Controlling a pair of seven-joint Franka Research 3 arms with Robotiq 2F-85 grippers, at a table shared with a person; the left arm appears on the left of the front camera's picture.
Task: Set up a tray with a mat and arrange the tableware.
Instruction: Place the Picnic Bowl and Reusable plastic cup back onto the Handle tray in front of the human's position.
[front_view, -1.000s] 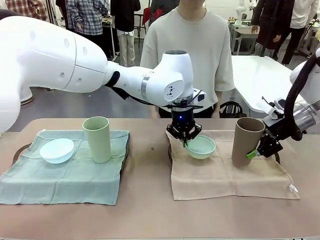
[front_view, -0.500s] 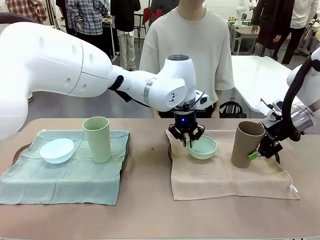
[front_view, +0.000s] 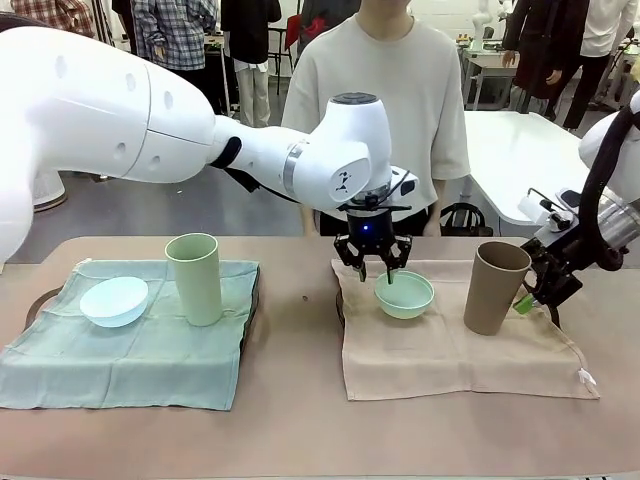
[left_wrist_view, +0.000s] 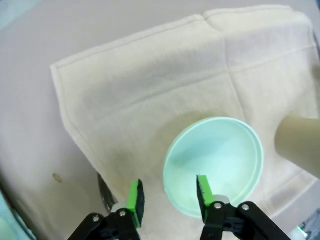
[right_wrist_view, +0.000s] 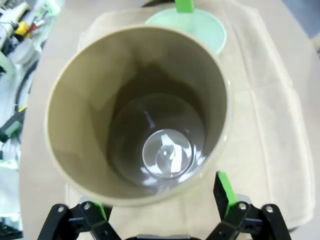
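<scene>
Just below the left gripper (front_view: 384, 272), mint bowl (front_view: 404, 295)

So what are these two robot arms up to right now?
They are laying out tableware on two mats. The left gripper hangs open over the mint green bowl on the beige mat. The right gripper is open beside the tan tumbler. A pale blue bowl and pale green tumbler sit on the green mat. A person stands watching.
</scene>
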